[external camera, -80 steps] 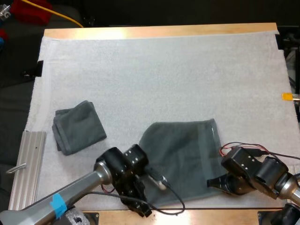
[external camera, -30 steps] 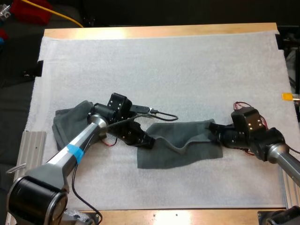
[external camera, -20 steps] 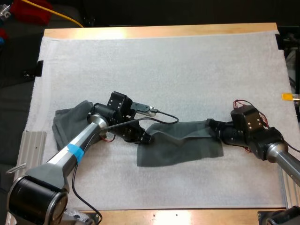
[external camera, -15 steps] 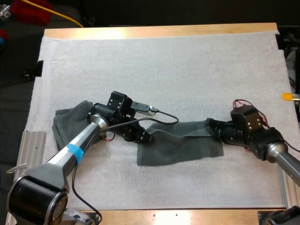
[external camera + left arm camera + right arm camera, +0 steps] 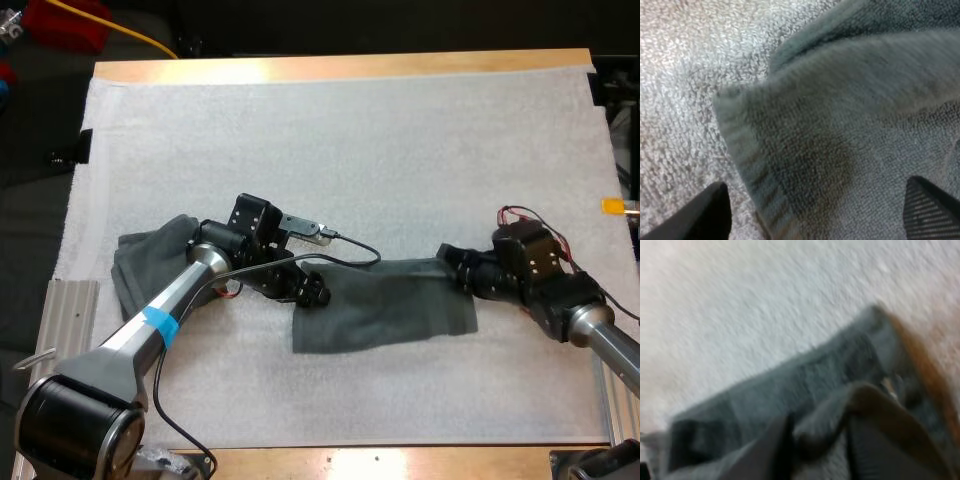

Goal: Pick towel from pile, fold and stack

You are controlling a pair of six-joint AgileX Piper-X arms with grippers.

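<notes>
A dark grey-green towel [image 5: 385, 310] lies folded in half on the white mat [image 5: 350, 150], near the middle. My left gripper [image 5: 312, 292] rests at its far left corner. In the left wrist view the towel's hemmed corner [image 5: 790, 150] lies flat, and the left gripper [image 5: 820, 210] is open, its fingers [image 5: 710, 212] wide apart on either side of it. My right gripper [image 5: 450, 265] is at the far right corner. In the right wrist view it [image 5: 817, 440] stands open, with a ridge of towel [image 5: 790, 385] in the gap.
A second, loosely folded towel [image 5: 135, 275] lies at the mat's left side, partly under my left arm. A ribbed metal rail [image 5: 55, 350] sits off the mat's left front edge. Bare mat stretches across the far half.
The towel's raised far edge has sunk flat onto the mat. My left gripper let go and spread wide; my right gripper parted too and is now at the corner.
</notes>
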